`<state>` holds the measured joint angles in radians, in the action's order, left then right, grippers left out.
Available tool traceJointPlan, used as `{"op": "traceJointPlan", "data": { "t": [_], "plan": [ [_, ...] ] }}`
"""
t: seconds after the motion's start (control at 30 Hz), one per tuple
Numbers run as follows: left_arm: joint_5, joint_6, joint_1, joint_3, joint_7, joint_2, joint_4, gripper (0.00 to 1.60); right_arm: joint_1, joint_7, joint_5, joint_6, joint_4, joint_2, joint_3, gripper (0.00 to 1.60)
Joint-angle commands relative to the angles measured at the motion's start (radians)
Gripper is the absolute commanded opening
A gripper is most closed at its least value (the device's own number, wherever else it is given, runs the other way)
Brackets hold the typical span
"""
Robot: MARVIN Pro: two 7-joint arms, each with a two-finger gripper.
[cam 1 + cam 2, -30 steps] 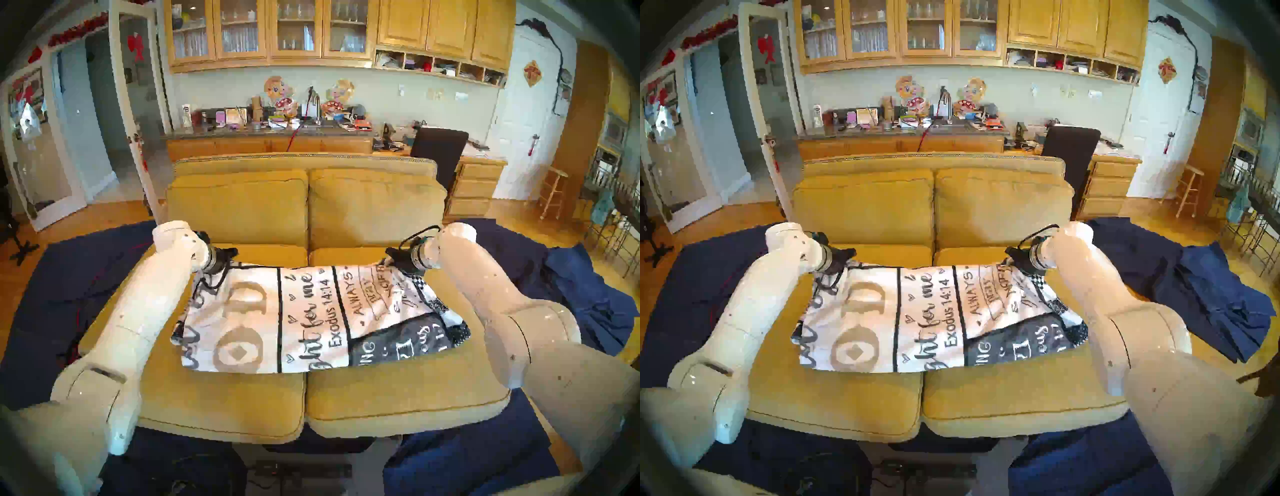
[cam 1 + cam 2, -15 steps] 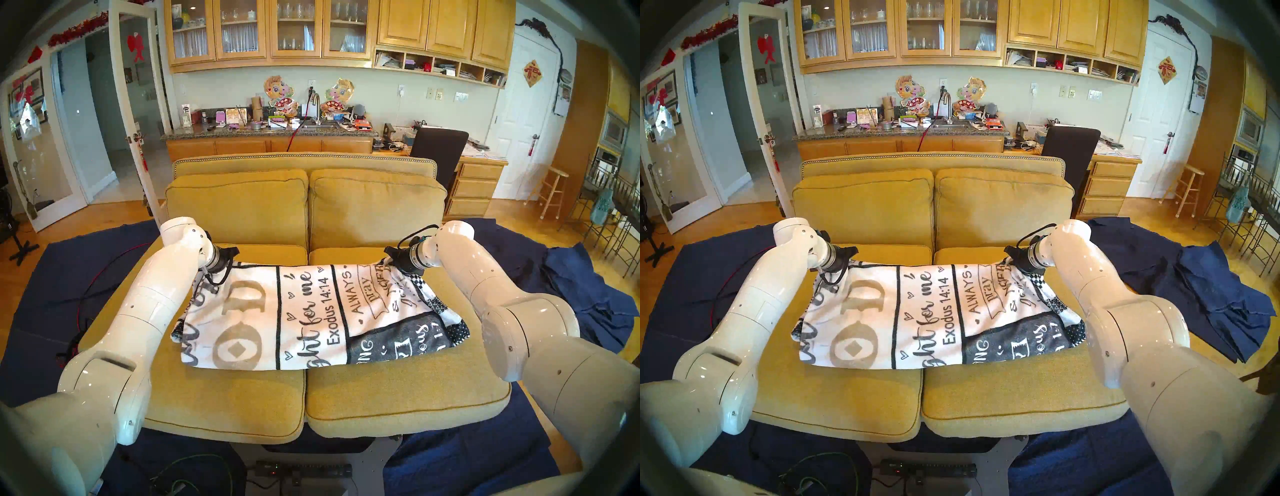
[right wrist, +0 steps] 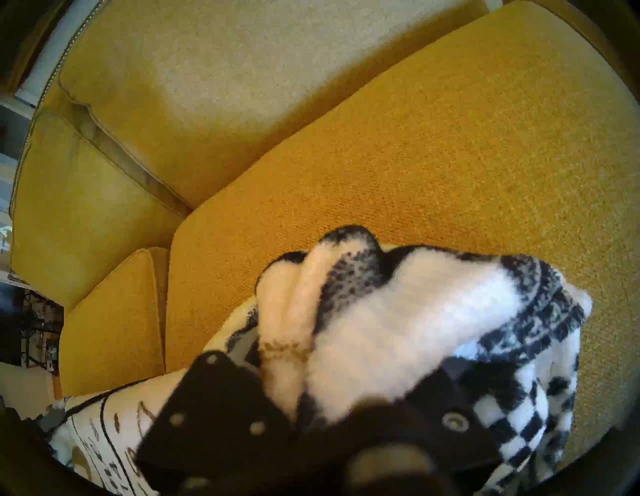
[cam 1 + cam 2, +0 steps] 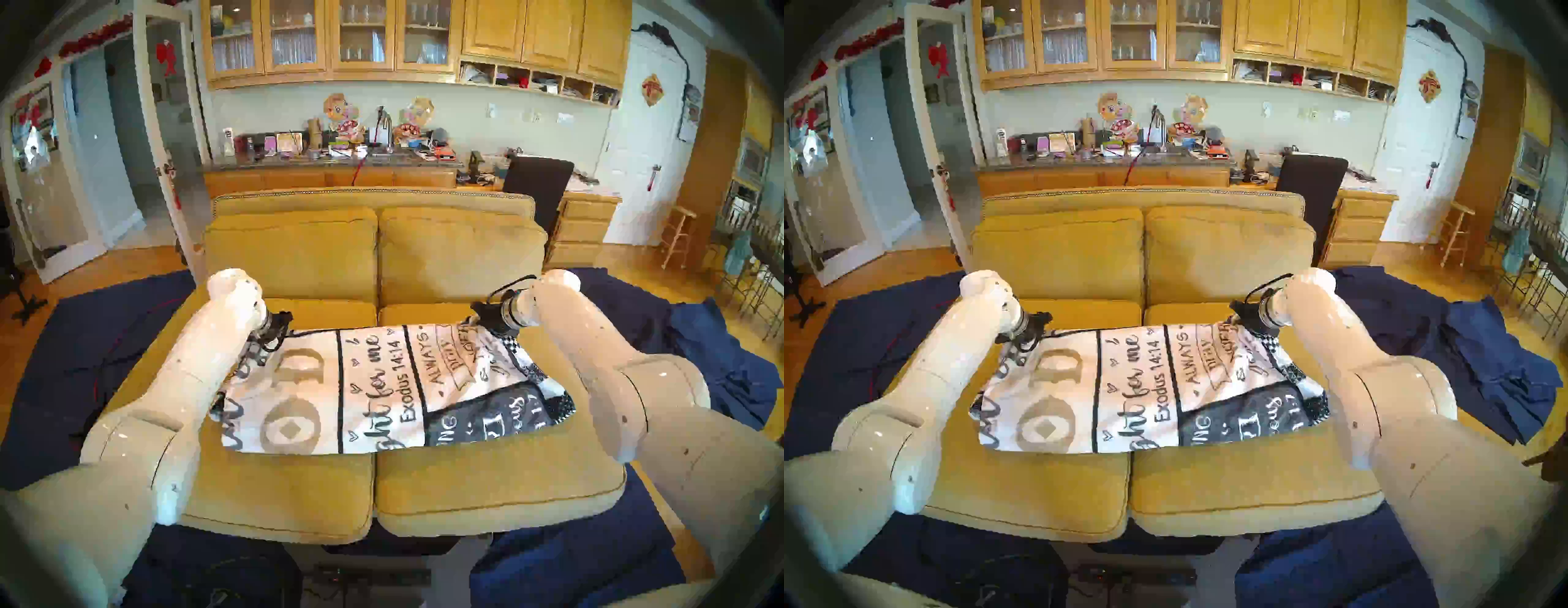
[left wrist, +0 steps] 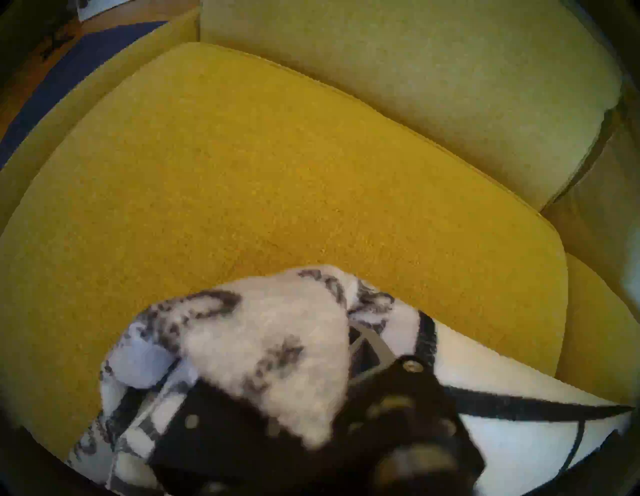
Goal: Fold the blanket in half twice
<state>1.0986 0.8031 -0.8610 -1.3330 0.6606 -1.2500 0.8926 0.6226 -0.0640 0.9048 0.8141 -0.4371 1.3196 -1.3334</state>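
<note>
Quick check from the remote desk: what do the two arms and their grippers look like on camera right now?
Both arms are glossy cream-white, built of thick rounded segments with dark seam lines and small dark screw dots. Each wrist ends in a silver ring, then black hardware. The left gripper and right gripper are matte black blocks with small metal screws. A black cable loops over the right wrist, and another hangs below the left.

Home, open kitchen/living rm: yellow sofa (image 4: 373, 254), wood cabinets (image 4: 543, 38), cluttered counter (image 4: 331, 159).
</note>
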Motion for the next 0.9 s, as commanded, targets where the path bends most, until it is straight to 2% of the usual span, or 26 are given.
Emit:
{"op": "traceJointPlan", "data": {
  "t": [0.0,0.2,0.47,0.87],
  "plan": [
    [-0.026,-0.021,0.105,-0.004,0.007,0.002,-0.022,1.6,-0.068,0.006,-0.002,-0.021,-0.001,-0.003,-0.005,0.0],
    [-0.064,-0.028,0.153,0.031,0.019,0.002,-0.037,1.6,-0.082,0.012,-0.004,-0.026,0.02,0.0,-0.003,0.0],
    [-0.136,-0.058,0.148,0.093,0.002,0.062,0.089,1.6,-0.087,0.019,-0.006,-0.026,0.034,0.001,-0.002,0.0],
    [-0.127,-0.059,0.14,0.048,-0.053,0.141,0.232,1.6,-0.08,0.026,-0.008,-0.02,0.039,0.001,-0.003,0.0]
  ]
}}
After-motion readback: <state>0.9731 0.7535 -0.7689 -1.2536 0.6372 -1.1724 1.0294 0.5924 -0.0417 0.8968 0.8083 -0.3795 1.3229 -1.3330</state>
